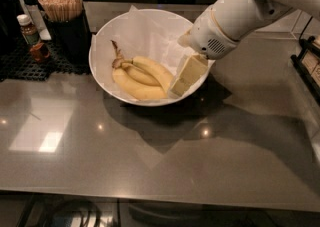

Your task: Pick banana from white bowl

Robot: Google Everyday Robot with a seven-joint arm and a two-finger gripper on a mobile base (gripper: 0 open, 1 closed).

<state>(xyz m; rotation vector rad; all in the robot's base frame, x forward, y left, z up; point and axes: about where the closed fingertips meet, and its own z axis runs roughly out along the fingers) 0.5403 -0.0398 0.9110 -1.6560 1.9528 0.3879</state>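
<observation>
arm (pixel 252 3): white, rounded shell | wrist (pixel 212 36): slotted vent, tan seam ring | gripper (pixel 179 88): cream, blocky, at white bowl (pixel 150 102) right rim

on the worktop (pixel 150 166), behind centre: the white bowl (pixel 98 73). in it, on a paper sheet (pixel 150 31): the banana bunch (pixel 141 77), stems to the back left. inside the bowl at its right rim, just beside the bunch's right end: the claw (pixel 186 75), reaching in from the right. left of the bowl, just beside it: a cup of sticks (pixel 65 21) on a mat (pixel 25 66). further left on the mat: a small bottle (pixel 28 30).
</observation>
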